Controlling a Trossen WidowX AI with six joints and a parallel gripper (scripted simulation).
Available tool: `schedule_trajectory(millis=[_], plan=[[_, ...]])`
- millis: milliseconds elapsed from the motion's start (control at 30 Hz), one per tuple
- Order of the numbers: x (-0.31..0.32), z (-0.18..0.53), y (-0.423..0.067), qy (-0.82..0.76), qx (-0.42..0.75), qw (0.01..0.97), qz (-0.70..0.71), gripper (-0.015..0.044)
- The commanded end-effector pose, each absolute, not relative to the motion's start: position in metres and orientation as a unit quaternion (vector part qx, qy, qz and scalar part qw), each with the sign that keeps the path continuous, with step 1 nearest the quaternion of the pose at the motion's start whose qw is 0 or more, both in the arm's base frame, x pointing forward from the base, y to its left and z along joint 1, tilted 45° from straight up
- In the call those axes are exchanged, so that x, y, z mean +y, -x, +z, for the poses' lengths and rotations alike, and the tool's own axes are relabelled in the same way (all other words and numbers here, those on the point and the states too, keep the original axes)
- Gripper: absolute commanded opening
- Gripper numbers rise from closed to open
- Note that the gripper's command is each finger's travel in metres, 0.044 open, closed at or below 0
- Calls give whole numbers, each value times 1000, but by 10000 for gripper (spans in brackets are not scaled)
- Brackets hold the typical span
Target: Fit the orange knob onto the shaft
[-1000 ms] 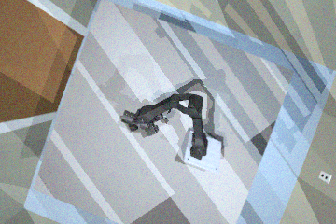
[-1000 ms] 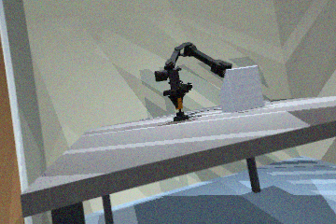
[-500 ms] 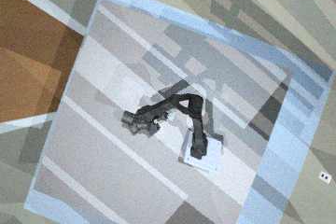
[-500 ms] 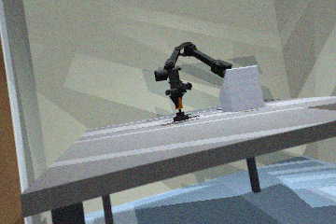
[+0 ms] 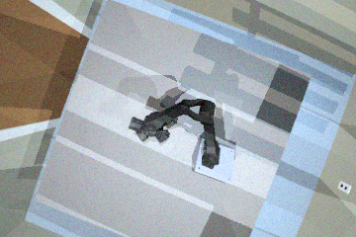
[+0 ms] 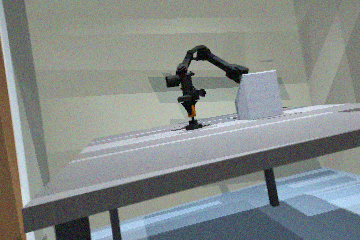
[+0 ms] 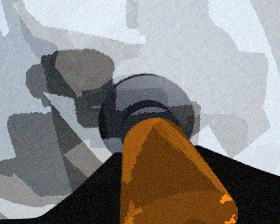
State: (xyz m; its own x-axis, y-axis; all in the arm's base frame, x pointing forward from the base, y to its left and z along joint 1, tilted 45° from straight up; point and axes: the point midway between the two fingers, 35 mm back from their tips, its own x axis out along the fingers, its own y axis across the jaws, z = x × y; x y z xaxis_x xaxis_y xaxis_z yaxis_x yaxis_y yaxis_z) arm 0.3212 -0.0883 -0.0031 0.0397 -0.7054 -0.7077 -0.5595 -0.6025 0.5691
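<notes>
My gripper (image 7: 156, 156) (image 6: 192, 108) is shut on the orange knob (image 7: 171, 185) (image 6: 192, 111), which fills the lower middle of the wrist view between the dark fingers. The round dark pedestal (image 7: 146, 106) (image 6: 192, 125) sits just beyond the knob's far end in the wrist view. In the exterior view the knob hangs straight over the pedestal, a short way above it. The shaft itself is hidden behind the knob. In the top view the gripper (image 5: 148, 129) shows from above; knob and pedestal are hidden under it.
The arm's base stands on a pale block (image 6: 258, 94) (image 5: 222, 170) at the table's right. The grey table (image 6: 200, 152) (image 5: 124, 185) carries shifting light and shadow patches.
</notes>
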Motion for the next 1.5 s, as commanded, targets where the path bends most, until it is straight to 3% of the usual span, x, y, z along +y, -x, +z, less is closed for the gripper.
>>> schedule_trajectory(millis=[0, 267, 1100, 1467], plan=[[-86, -1, -322, -718, -440, 68, -534, 0], [-87, -2, -322, -708, -385, 139, -575, 0], [-86, -1, -322, -707, -382, 143, -577, 0], [-88, -3, -321, -688, -320, 216, -614, 0]])
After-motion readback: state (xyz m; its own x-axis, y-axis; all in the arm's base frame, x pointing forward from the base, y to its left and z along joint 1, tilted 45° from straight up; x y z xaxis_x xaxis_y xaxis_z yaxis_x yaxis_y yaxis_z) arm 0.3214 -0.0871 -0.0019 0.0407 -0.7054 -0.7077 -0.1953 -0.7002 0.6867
